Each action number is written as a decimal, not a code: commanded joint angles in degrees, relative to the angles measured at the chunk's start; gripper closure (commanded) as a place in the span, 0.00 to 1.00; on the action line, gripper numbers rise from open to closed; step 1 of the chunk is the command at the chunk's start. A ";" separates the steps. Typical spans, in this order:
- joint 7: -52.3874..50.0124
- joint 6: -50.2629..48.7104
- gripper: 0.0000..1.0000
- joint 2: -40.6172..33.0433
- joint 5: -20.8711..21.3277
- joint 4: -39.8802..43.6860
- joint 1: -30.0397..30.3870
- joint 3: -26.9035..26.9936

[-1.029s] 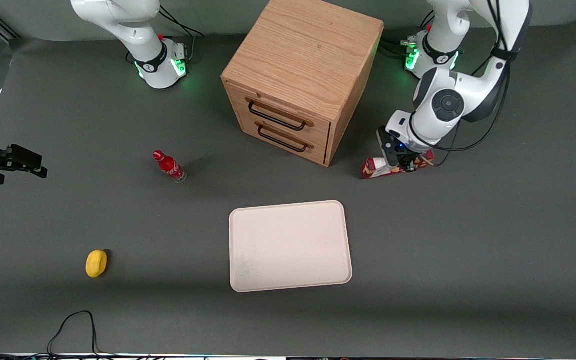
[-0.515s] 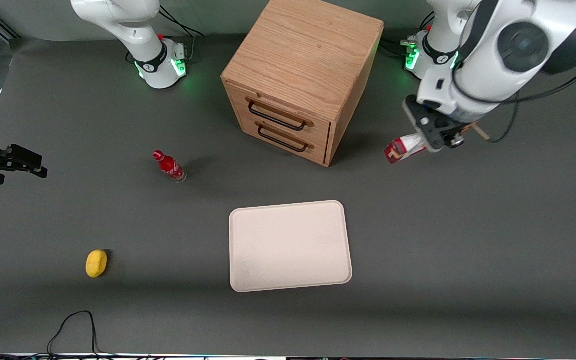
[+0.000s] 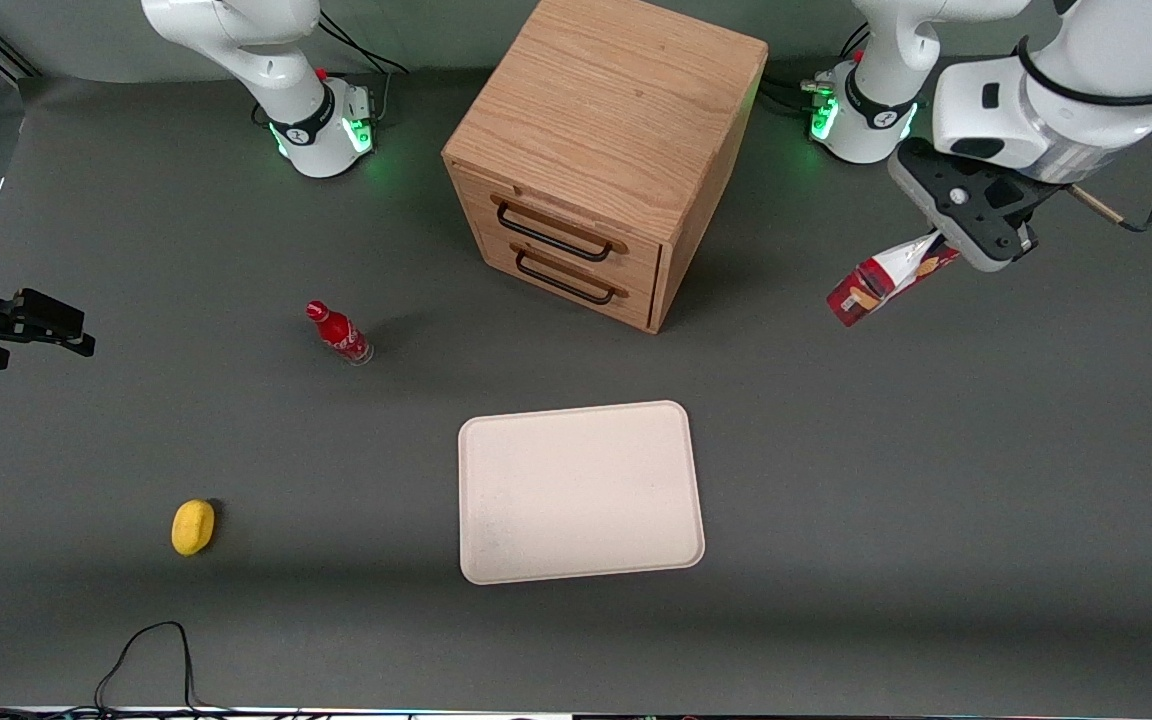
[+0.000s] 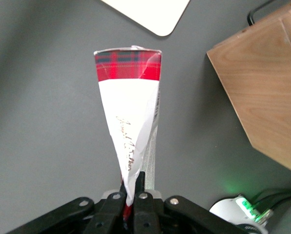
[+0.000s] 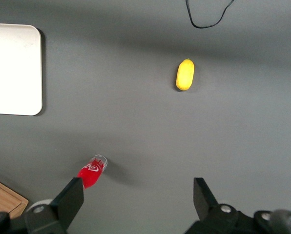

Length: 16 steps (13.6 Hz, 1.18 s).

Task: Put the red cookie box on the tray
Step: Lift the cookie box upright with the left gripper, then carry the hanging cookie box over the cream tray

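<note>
While clamped in the gripper (image 3: pixel 936 250) jaws, the red cookie box (image 3: pixel 886 281) is held tilted above open surface (image 3: pixel 936 480), well apart from the tray (image 3: pixel 580 490) rim.

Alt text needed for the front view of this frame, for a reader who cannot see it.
The left arm's gripper, shut on one end of a long dark-red cookie box, holds it tilted above the grey table beside a wooden two-drawer cabinet. A large cream-white tray lies nearer the camera.

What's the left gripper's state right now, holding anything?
Left gripper: shut on the red cookie box, held tilted in the air above the table beside the wooden drawer cabinet.
</note>
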 commanded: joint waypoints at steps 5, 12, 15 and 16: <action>-40.03 -0.35 1.00 10.48 0.41 12.15 -1.31 -2.54; -67.38 10.28 1.00 28.66 2.60 25.59 -12.72 -3.51; -74.25 12.47 1.00 40.97 6.98 35.62 -17.82 -3.08; -74.44 15.79 1.00 43.00 8.66 35.47 -18.27 -3.07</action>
